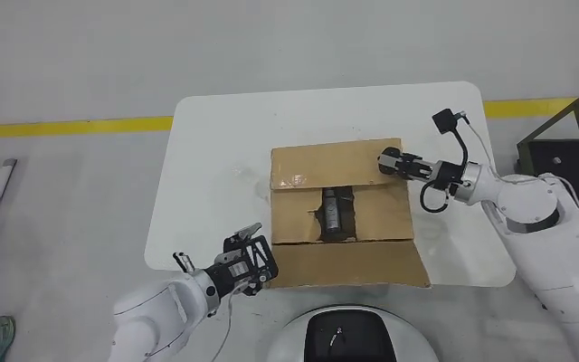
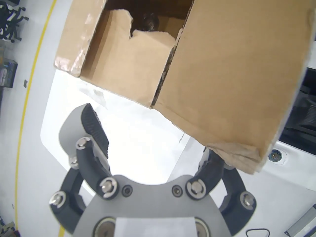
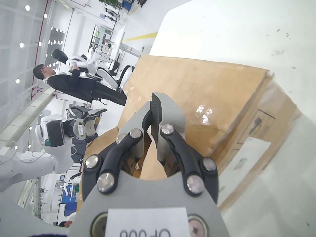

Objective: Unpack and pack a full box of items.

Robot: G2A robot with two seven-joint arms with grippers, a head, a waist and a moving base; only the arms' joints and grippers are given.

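Left end effector (image 1: 246,258), fingers spread wide and holding nothing, hovers at the near left corner of the cardboard box (image 1: 348,195); right end effector (image 1: 391,163) is closed on nothing above the far flap (image 1: 330,167), at the box's far right corner; the box sits in the middle of the white counter (image 1: 217,172) with its far flap folded inward and its near flap folded outward; the near flap (image 1: 348,264) reaches the counter's near edge; a dark item (image 1: 336,213) lies inside.
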